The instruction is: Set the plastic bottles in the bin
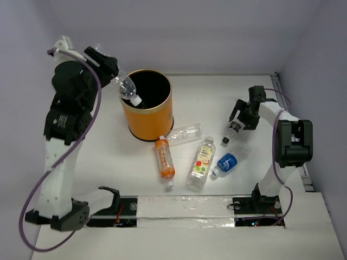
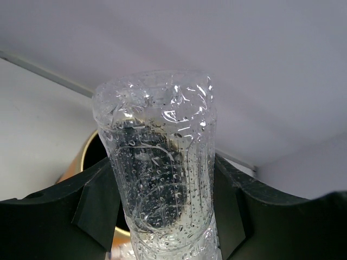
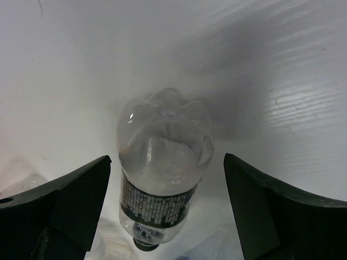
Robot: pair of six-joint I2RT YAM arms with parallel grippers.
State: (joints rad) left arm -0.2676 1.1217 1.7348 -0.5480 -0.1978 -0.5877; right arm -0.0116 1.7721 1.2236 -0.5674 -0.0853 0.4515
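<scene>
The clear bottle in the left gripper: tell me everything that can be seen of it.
The clear bottle is unlabelled, made of thin see-through plastic beaded with water droplets, and its base end is dented. The left gripper clamps its body between two black fingers. It hangs tilted, white cap downward, over the open mouth of the orange bin. Whether it touches the bin cannot be told.

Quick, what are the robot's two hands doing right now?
Left gripper: shut on a clear bottle.
Right gripper: open, around a dark-labelled bottle, not touching it.
</scene>
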